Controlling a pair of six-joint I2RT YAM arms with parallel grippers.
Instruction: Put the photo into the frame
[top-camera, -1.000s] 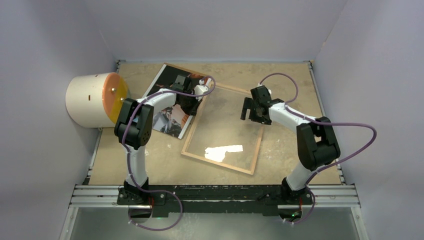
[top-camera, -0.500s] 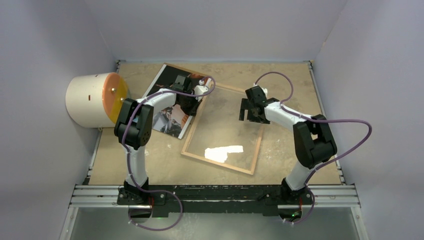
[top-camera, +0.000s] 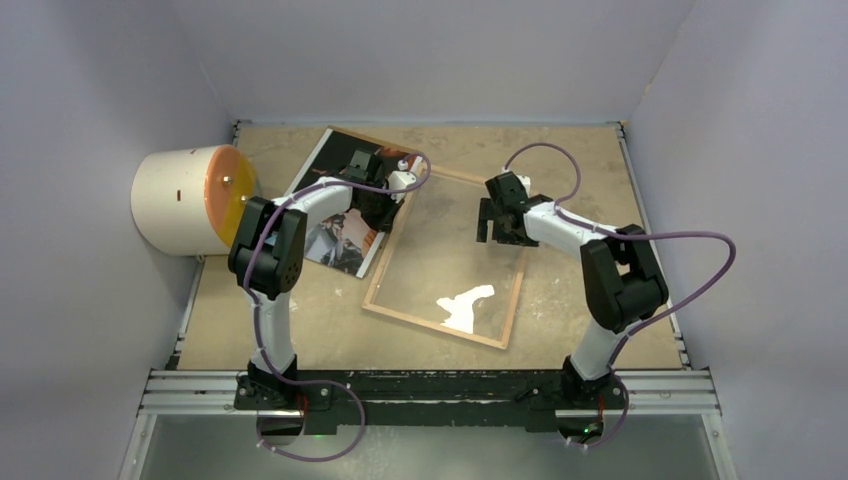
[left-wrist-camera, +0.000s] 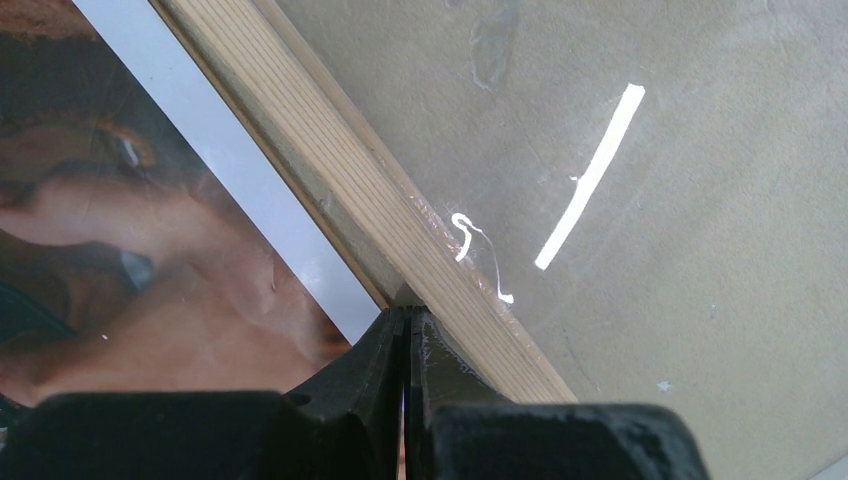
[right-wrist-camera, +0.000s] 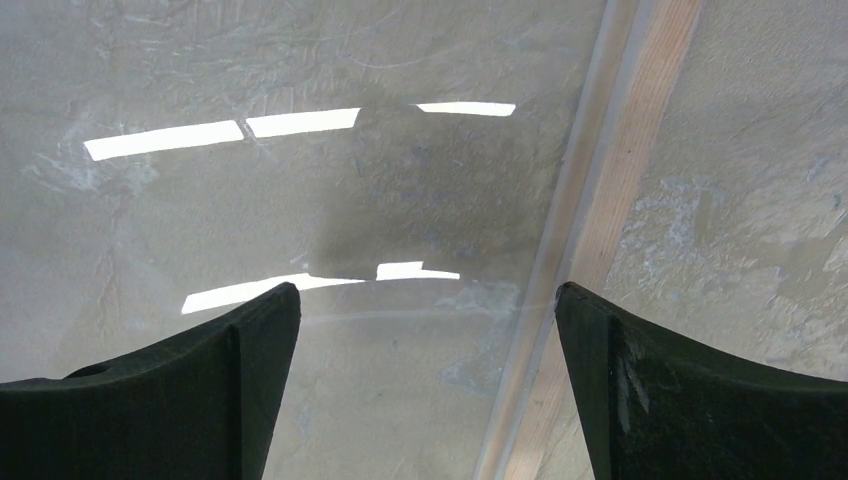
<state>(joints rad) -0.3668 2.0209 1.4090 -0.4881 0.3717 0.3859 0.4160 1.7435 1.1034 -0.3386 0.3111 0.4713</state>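
The frame (top-camera: 435, 325) lies flat in the middle of the table, wood-brown back up, with bright glare on its glass. Left of it lies the photo (top-camera: 335, 240), picture side up, partly hidden by my left arm. My left gripper (top-camera: 388, 215) is shut, its tips (left-wrist-camera: 405, 315) down at the outer edge of the frame's wooden rail (left-wrist-camera: 400, 200), where the photo's white border (left-wrist-camera: 260, 190) runs alongside. I see nothing between its fingers. My right gripper (top-camera: 496, 236) hangs open over the frame's right side. Glass (right-wrist-camera: 300, 200) shows between its fingers, and the right rail (right-wrist-camera: 620, 200) lies by one fingertip (right-wrist-camera: 575, 310).
A white cylinder with an orange face (top-camera: 190, 200) sits against the left wall, close to the left arm's elbow. Grey walls close in the table on three sides. A metal rail (top-camera: 430, 385) carries the arm bases along the near edge.
The right gripper has shifted slightly left and farther over the frame. The glare patch on the glass changed shape. The left arm has not moved.
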